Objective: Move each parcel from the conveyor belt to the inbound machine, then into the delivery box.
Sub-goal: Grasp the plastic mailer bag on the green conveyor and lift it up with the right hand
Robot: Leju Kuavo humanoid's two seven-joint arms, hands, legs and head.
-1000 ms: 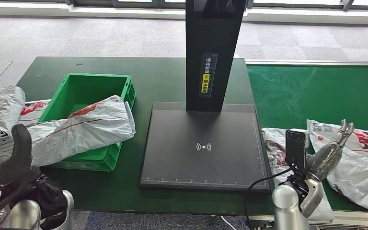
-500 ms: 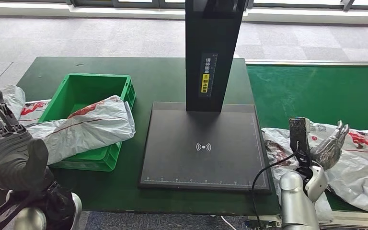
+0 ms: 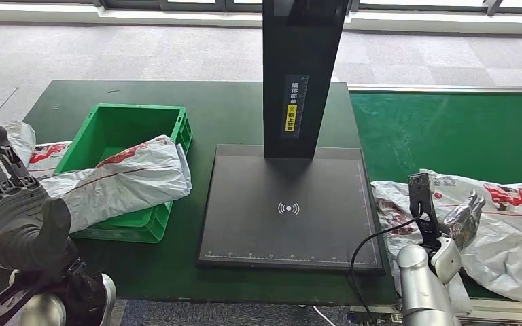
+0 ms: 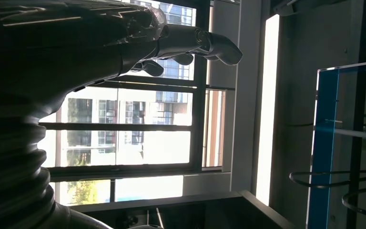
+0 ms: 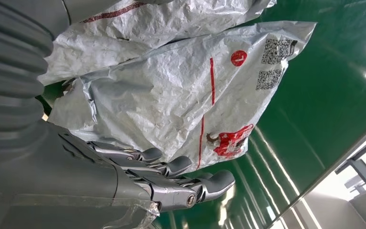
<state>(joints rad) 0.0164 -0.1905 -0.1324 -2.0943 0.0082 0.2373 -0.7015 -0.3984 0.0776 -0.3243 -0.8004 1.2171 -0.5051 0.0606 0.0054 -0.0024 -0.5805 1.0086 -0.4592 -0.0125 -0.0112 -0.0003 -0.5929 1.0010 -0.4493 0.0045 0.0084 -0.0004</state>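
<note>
Parcels [image 3: 510, 231] overlap on the conveyor belt [image 3: 448, 129]; our right hand [image 3: 463, 219] hovers above, fingers spread, empty; we risk snagging two; left hand [image 3: 10, 217] open, idle.

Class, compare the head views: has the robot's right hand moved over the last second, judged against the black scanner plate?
Yes. The right hand has dropped lower in the head view and drawn slightly nearer the scanner plate, its fingers now just above the parcel on the conveyor belt.
</note>
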